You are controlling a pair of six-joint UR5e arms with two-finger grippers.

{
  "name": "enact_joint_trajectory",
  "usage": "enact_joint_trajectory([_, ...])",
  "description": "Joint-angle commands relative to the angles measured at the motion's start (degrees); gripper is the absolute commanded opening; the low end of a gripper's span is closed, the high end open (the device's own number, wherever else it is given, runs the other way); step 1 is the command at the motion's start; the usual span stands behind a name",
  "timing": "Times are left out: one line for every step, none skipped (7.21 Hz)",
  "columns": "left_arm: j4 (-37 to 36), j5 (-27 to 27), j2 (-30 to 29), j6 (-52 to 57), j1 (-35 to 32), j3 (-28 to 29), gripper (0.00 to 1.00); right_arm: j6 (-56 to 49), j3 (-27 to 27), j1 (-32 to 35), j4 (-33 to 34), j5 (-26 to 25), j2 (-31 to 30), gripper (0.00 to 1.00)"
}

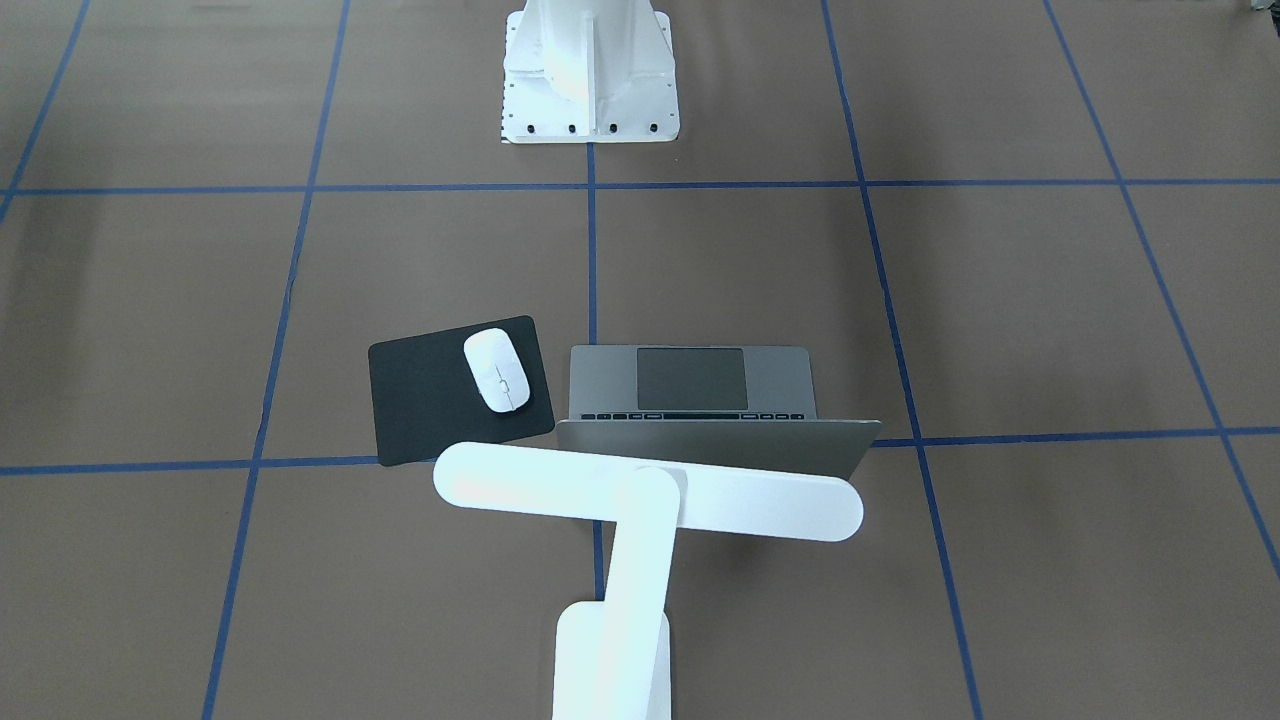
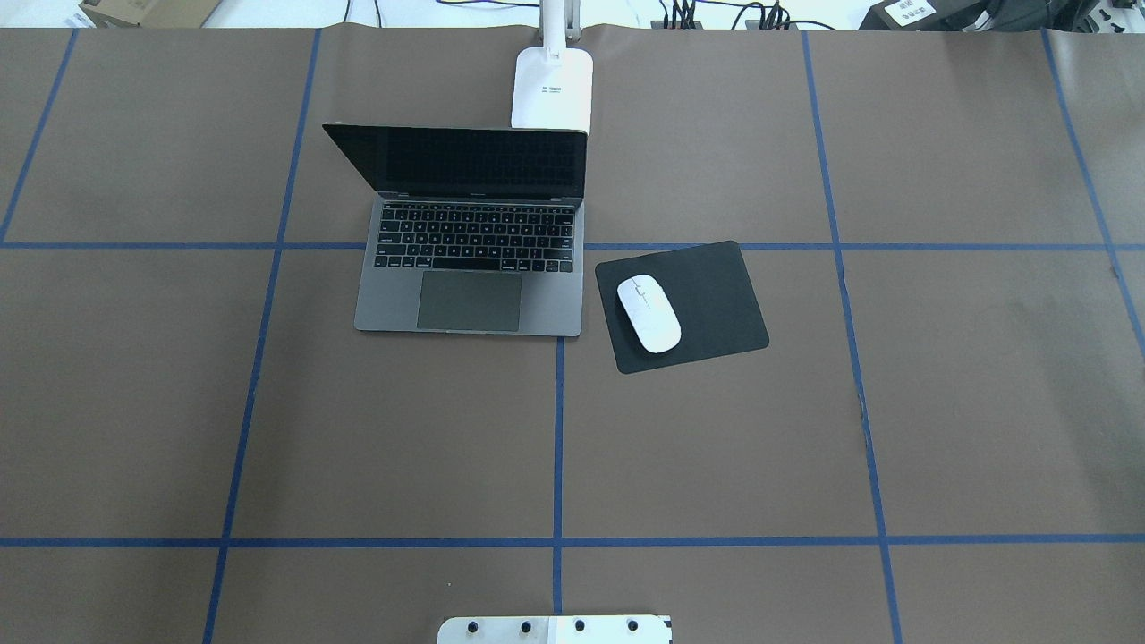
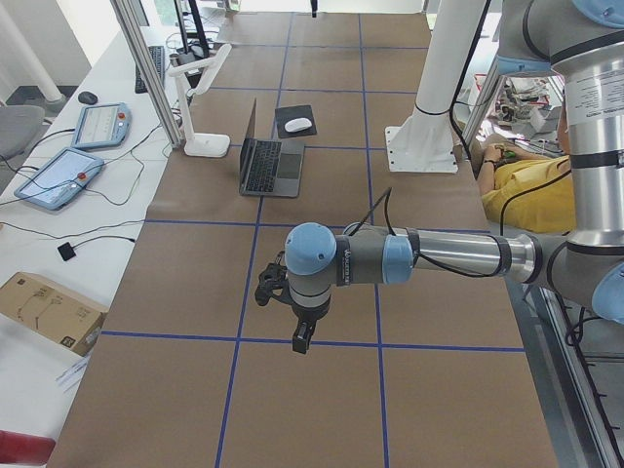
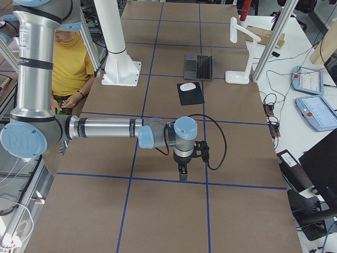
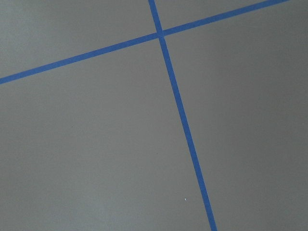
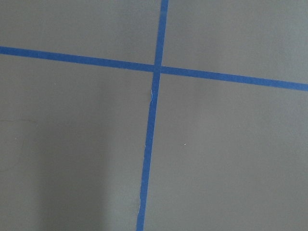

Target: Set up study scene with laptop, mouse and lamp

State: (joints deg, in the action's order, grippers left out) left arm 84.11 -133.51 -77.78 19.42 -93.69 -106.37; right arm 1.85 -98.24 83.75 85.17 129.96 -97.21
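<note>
The open space-grey laptop (image 2: 470, 268) sits left of the table's middle, screen upright. The white mouse (image 2: 649, 313) lies on a black mat (image 2: 716, 300) just right of it. The white T-shaped lamp (image 1: 640, 500) stands behind the laptop, its base (image 2: 552, 88) at the table's far edge and its bar head over the lid. My left gripper (image 3: 303, 336) and my right gripper (image 4: 182, 171) hang over bare table, far from all three. They show only in the side views, so I cannot tell if they are open or shut. Both wrist views show only brown paper and blue tape.
The white flared pedestal (image 1: 590, 70) with bolt holes stands at the robot's side of the table. Blue tape lines (image 2: 556, 429) grid the brown surface. A person in yellow (image 4: 71, 63) sits behind the robot. Teach pendants (image 3: 58, 175) and a cardboard box (image 3: 44, 307) lie beyond the far edge.
</note>
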Motion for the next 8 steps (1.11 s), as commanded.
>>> enact_joint_trajectory([0.0, 0.0, 0.0, 0.0, 0.0, -0.2, 1.00, 0.1, 0.0, -0.2, -0.1, 0.1, 0.0, 1.00])
enact_joint_trajectory([0.0, 0.0, 0.0, -0.1, 0.0, -0.2, 1.00, 0.1, 0.0, -0.2, -0.1, 0.2, 0.1, 1.00])
enact_joint_trajectory([0.0, 0.0, 0.0, 0.0, 0.0, -0.2, 1.00, 0.1, 0.0, -0.3, -0.1, 0.2, 0.1, 1.00])
enact_joint_trajectory([0.0, 0.0, 0.0, 0.0, 0.0, -0.2, 1.00, 0.0, 0.0, -0.3, -0.1, 0.2, 0.2, 1.00])
enact_joint_trajectory([0.0, 0.0, 0.0, 0.0, 0.0, -0.3, 1.00, 0.1, 0.0, -0.4, 0.0, 0.2, 0.6, 1.00])
enact_joint_trajectory([0.0, 0.0, 0.0, 0.0, 0.0, -0.3, 1.00, 0.1, 0.0, -0.5, -0.1, 0.2, 0.7, 1.00])
enact_joint_trajectory([0.0, 0.0, 0.0, 0.0, 0.0, -0.3, 1.00, 0.1, 0.0, -0.6, -0.1, 0.2, 0.8, 1.00])
enact_joint_trajectory([0.0, 0.0, 0.0, 0.0, 0.0, -0.3, 1.00, 0.1, 0.0, -0.8, -0.1, 0.2, 0.8, 1.00])
